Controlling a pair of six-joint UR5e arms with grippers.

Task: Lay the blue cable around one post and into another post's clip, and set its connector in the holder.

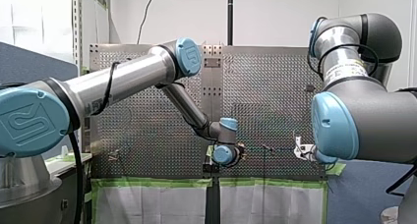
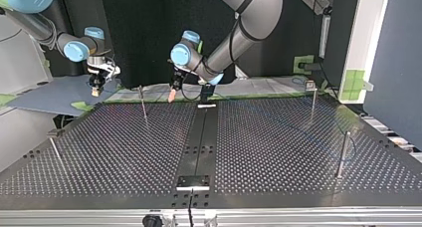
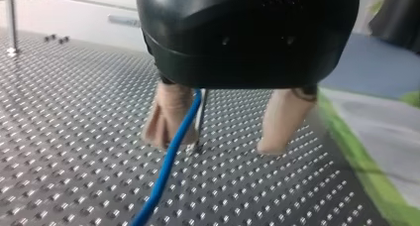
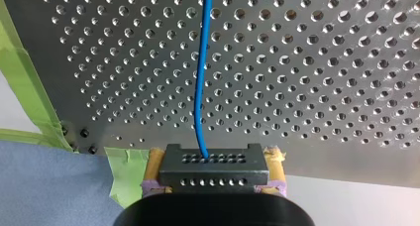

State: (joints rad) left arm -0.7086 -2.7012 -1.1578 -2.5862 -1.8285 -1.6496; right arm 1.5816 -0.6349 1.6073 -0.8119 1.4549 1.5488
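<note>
**Open middle, posts at the edges**

In the top view we find the perforated table [image 2: 124, 152] bare across its middle, with room for us to pass. Four thin upright posts stand well apart around it: the far left post [image 2: 144, 103], near left post [image 2: 54, 151], far right post [image 2: 312, 98] and near right post [image 2: 341, 155]. In the left wrist view the gap between the spread pads of our left gripper [image 3: 215, 146] is partly taken: the blue cable [image 3: 168, 161] runs just beside one pad, with what may be a thin rod [image 3: 201, 119] behind it.
</note>
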